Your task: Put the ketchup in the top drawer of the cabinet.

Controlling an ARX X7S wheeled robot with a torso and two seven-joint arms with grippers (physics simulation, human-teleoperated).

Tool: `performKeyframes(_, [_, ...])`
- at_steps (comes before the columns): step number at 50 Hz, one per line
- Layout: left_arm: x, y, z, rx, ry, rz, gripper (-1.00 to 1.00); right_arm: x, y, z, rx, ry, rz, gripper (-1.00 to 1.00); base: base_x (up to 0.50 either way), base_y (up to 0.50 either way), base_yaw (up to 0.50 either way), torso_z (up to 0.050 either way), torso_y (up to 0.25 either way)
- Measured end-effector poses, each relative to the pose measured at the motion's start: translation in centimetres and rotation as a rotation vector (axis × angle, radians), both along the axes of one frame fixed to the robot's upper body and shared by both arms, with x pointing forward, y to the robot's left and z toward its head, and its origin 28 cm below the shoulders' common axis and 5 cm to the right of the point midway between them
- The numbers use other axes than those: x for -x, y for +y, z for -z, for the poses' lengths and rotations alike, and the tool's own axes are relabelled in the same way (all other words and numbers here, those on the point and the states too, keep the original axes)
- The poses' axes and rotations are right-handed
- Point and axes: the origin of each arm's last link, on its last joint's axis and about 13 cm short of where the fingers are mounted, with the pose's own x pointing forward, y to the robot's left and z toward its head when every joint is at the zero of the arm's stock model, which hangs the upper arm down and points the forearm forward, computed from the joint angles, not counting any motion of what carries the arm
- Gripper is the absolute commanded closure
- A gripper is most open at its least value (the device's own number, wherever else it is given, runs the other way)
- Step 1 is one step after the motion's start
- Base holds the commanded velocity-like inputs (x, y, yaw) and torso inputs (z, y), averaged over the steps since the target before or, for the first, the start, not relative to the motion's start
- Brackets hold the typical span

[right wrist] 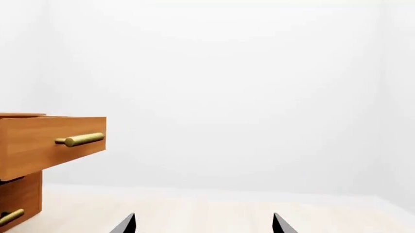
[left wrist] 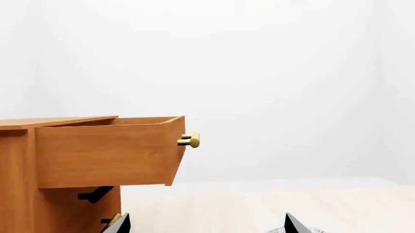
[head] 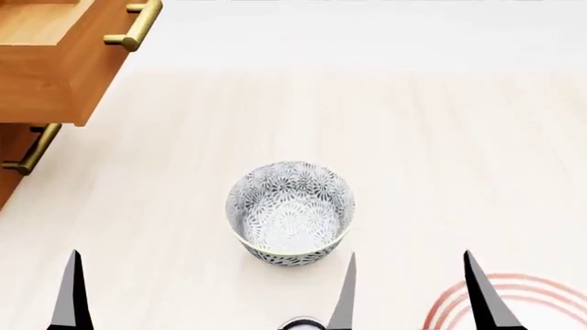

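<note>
While both hands (head: 417, 292) gape empty, pale wood tabletop (head: 440, 151) w/ white walls (right wrist: 259, 87).

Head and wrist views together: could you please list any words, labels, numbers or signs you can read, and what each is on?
None can be read.
Bowl: only a grey flower pattern, no letters.
Cabinet and top drawer: plain wood, brass handles, no markings.
Ketchup: its label is not in view.

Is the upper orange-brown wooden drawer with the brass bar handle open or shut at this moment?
Open. The upper wooden drawer juts well forward of the wood-grain cabinet, and its brass bar handle overhangs the lower drawer's handle.
</note>
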Motion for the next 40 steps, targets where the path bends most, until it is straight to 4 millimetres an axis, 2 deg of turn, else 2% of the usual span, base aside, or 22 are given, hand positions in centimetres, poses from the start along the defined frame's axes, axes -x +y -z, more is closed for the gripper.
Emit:
performKeyframes(3, [0.00,-0.01,0.03,0.001,0.002,0.000,-1.00,-0.01,-0.02,0.01,-0.002,0.000,0.004,-1.00,0.47,0.00,0.00,0.000,0.000])
performKeyframes(12, [-0.02,0.00,0.11,0.003,0.008,-0.002,-1.00,-0.10,-0.08,0.09,-0.010,0.004,0.009,-1.00,0.00,0.00,0.00,0.000,0.000])
performKeyframes(18, [-0.01,-0.02,0.14,0.002,0.010,-0.002,-1.00,-0.05,-0.09,0.14,-0.007,-0.001,0.004,-1.00,0.36,0.00,0.00,0.000,0.000])
performKeyframes(22, [-0.02,-0.02,0.15,0.002,0.011,-0.003,-1.00,-0.08,-0.13,0.12,-0.009,-0.002,0.007,-1.00,0.00,0.00,0.00,0.000,0.004])
performKeyframes(40, [-0.03,-0.02,0.19,0.008,0.012,-0.003,-1.00,0.02,-0.19,0.16,0.001,0.000,0.008,-1.00,0.00,0.49,0.00,0.000,0.000])
